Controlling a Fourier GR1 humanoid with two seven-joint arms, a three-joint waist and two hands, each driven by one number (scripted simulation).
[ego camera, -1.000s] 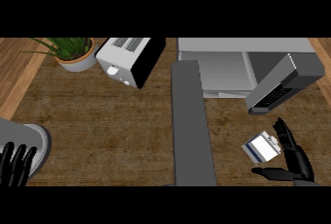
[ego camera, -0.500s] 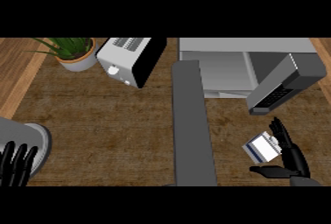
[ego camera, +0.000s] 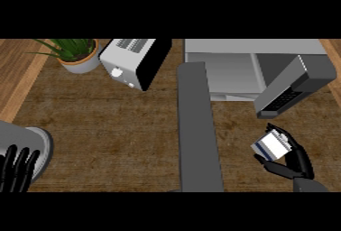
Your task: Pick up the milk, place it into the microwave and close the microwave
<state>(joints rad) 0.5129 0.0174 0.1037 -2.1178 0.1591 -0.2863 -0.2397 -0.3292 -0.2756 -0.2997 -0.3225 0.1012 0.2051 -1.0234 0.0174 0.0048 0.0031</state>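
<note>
The milk (ego camera: 270, 145), a small white carton with a blue edge, lies on the brown counter at the lower right. My right hand (ego camera: 297, 159) is against its right side, fingers stretched up along it and thumb spread below it, not closed round it. The microwave (ego camera: 230, 67) stands at the top right with its interior showing. Its door (ego camera: 197, 126) is swung open as a long grey slab down the middle of the view. My left hand (ego camera: 16, 169) rests open at the lower left edge, far from the milk.
A white and black toaster (ego camera: 135, 61) stands at the top centre, with a potted plant (ego camera: 76, 54) to its left. A dark grey box with a keypad (ego camera: 293, 88) sits just above the milk. A grey rounded object (ego camera: 30, 140) lies by my left hand.
My right hand has shifted slightly up and in against the milk. The left hand and the microwave door have not moved.
</note>
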